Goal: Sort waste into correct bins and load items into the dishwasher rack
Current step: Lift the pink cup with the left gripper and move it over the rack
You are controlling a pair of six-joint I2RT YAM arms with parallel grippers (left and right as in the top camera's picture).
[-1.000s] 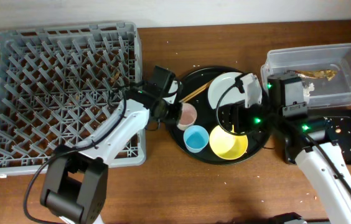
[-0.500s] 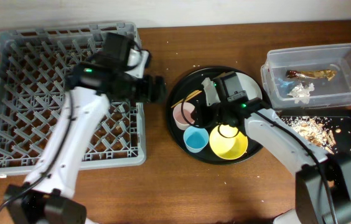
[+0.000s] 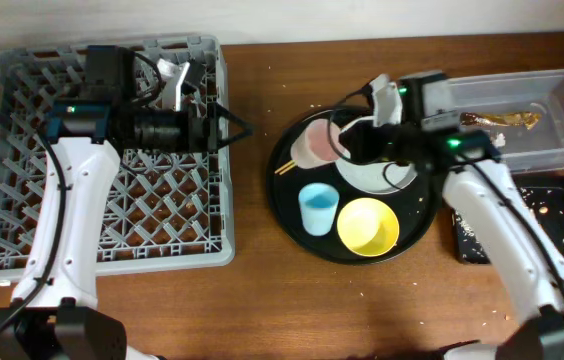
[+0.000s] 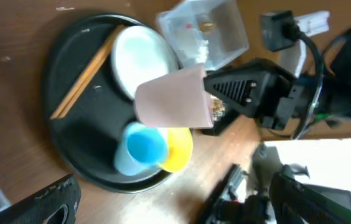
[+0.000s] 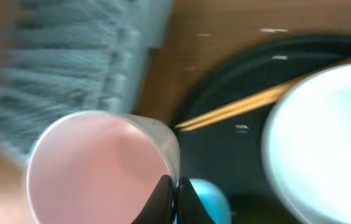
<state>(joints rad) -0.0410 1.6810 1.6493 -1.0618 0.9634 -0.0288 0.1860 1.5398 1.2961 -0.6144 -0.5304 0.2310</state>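
Above the round black tray [image 3: 284, 197], my right gripper [image 3: 340, 142] had lifted the pink cup [image 3: 310, 142], pinching its rim; my left gripper [image 3: 234, 130], wide and empty, had retreated over the dishwasher rack [image 3: 22, 230].

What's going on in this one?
The right tool pinches the pink cup by its rim, holding it tilted in the air above the round black tray. The blue cup, yellow bowl, plate and chopsticks lie on that tray. The left tool is open and empty over the grey rack, where no dishes show.
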